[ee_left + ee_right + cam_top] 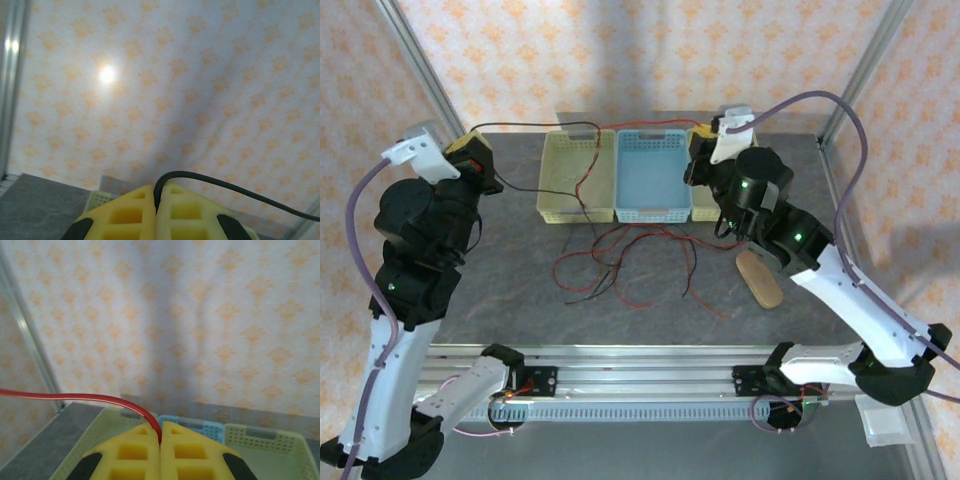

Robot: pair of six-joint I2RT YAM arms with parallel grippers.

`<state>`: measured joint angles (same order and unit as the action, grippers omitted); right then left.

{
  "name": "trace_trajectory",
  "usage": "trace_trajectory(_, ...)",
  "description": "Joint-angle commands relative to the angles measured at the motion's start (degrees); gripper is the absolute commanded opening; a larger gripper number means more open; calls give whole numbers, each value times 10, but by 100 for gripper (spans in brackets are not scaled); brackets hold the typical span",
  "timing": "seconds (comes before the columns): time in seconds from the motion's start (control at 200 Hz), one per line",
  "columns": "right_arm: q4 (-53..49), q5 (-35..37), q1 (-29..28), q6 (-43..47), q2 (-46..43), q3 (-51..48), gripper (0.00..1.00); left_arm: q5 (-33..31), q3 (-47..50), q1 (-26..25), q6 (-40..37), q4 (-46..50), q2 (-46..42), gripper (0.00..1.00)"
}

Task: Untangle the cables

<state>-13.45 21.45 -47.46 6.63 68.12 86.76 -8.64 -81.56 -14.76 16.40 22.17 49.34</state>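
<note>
Grey table (pixel 500 290) inside a metal frame (pixel 420 70), enclosed by pale walls (pixel 620 60) printed with an orange floral motif. Three baskets stand in a row along the far edge: a yellow basket (pixel 560 190) on the left, a blue basket (pixel 653 175) touching it in the middle, and a pale basket (pixel 704 208) on the right, partly hidden by the right arm (pixel 800 240). A tan oval object (pixel 760 278) – possibly wooden, the view is too coarse to tell – lies toward the right edge.

The cables (pixel 620 258) lie in a loose red-and-black tangle at mid-table, just in front of the baskets, with strands rising over the yellow basket's rim.

The left arm (pixel 415 240) is folded upward near the far left corner. Its left end effector (pixel 156 192) is raised and angled toward the wall, fingers fully closed and pinching a black cable (pixel 240 192) that arcs off to the right.

The right arm reaches diagonally from the near right corner to the far edge. Its right end effector (pixel 160 435) sits above the baskets – fingers pressed together on a red cable (pixel 75 396) that trails away to the left.
</note>
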Motion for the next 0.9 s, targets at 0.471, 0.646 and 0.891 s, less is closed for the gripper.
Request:
trace_trajectory(0.471,-12,103,91,-62,-32,20,0,-236,-57,0,-28,68,1,0)
trace_trajectory(0.646,-27,105,107,-68,-23,31,0,-268,-63,0,-35,81,2,0)
trace_trajectory(0.891,-80,25,174,-129,8,50,0,-313,-73,1,-46,109,31,0)
